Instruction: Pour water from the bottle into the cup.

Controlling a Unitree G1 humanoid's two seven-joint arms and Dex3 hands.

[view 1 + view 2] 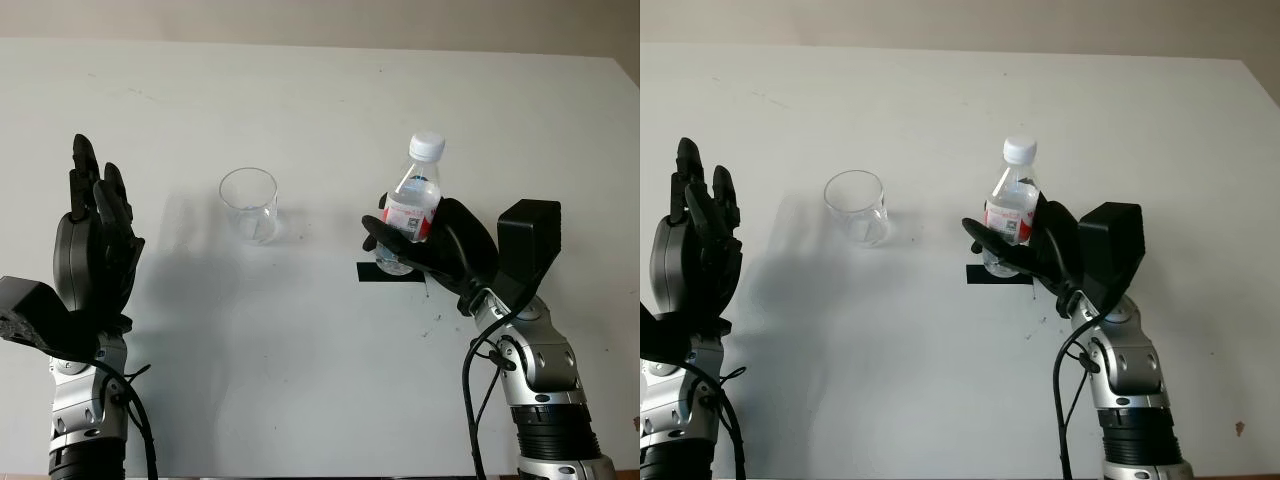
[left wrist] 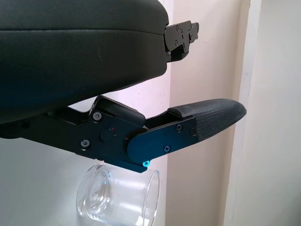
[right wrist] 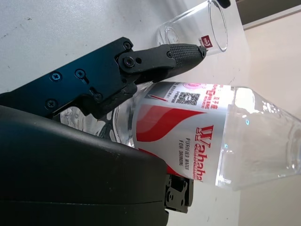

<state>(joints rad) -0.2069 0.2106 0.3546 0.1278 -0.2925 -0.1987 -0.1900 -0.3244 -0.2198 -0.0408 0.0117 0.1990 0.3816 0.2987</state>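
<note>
Bottle in hand, cap on, cup waiting well to the side.

My right robot hand (image 1: 425, 250) is clamped around the lower body of the bottle (image 1: 412, 205), upright above a black tape mark (image 1: 380, 273) on the table (image 1: 320, 100); the left robot hand (image 1: 95, 235) is raised and open beside the cup (image 1: 249, 205). I worry the white cap (image 1: 427, 146) looks fitted, so tipping may yield nothing, and the low grip could let the bottle slip.

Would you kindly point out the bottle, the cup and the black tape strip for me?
bottle (image 1: 411, 213): left eye view, on its red and white label.
cup (image 1: 249, 212): left eye view, on its clear wall.
black tape strip (image 1: 978, 274): right eye view, on its left end.
</note>
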